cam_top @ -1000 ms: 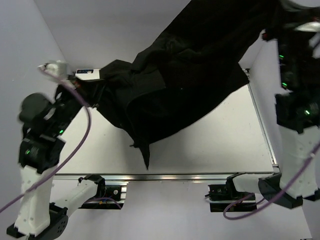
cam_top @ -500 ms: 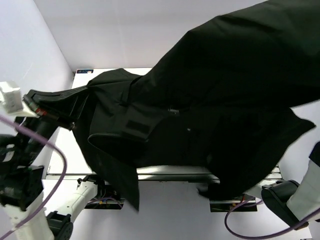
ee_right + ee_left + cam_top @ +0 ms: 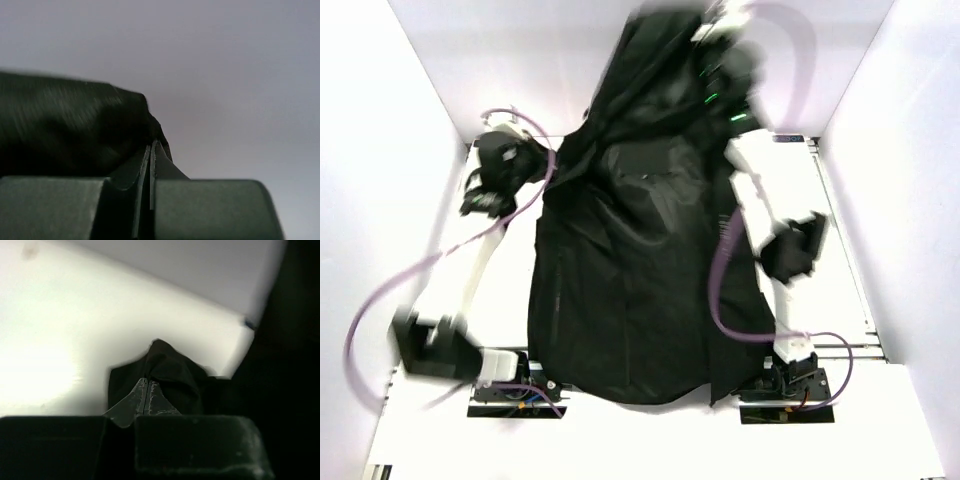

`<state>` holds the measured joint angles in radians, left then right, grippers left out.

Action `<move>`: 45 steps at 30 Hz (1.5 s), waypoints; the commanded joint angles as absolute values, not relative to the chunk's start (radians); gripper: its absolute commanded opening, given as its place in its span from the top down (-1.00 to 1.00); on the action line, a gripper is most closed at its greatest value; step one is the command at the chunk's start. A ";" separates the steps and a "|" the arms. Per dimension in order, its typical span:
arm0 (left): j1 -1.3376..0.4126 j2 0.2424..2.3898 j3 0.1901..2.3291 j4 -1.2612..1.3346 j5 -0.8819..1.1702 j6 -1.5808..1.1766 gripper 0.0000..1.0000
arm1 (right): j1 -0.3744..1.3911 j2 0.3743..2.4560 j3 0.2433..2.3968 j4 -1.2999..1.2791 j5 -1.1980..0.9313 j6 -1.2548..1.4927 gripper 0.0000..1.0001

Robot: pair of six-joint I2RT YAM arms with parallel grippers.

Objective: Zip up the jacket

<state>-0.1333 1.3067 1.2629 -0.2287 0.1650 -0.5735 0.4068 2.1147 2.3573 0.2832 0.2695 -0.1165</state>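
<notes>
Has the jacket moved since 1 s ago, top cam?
Yes. The jacket has swung from a diagonal span toward the far right corner to running down the centre, its hem now past the table's near edge.

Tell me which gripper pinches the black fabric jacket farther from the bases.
The right gripper, at the far end of the jacket; the left gripper pinches its nearer side.

the jacket (image 3: 630, 280) – big, black, rumpled – stretches far to near through the middle, far end raised, hem at the near edge.
</notes>
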 commanded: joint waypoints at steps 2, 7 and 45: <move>-0.170 1.591 1.395 -0.179 -0.030 -0.554 0.90 | 0.393 2.314 2.372 0.333 0.364 -0.141 1.00; -0.181 1.873 1.756 -0.435 -0.003 -0.499 -0.82 | 0.394 2.339 2.346 0.179 0.263 -0.092 -0.55; -0.306 1.655 0.883 -0.213 -0.078 -0.649 -0.96 | 0.658 1.636 0.903 -0.147 0.348 0.436 0.21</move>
